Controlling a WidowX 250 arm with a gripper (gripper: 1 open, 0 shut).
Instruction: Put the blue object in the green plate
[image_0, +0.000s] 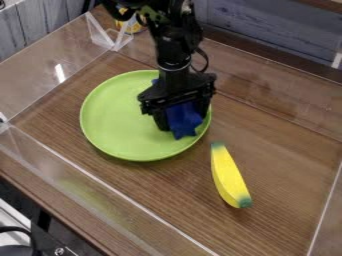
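The lime-green plate (118, 118) lies left of centre on the wooden table. The blue object (187, 122) stands at the plate's right rim, between the black fingers of my gripper (178, 104). The gripper comes straight down from above and is shut on the block's upper part. The block's lower end shows below the fingers, over the plate's right edge. Whether it rests on the plate or hangs just above it I cannot tell.
A yellow banana (230, 176) lies on the table to the right of the plate, pointing toward the front. Clear acrylic walls (40, 70) enclose the table on all sides. A yellow and black object (120, 12) sits at the back behind the arm.
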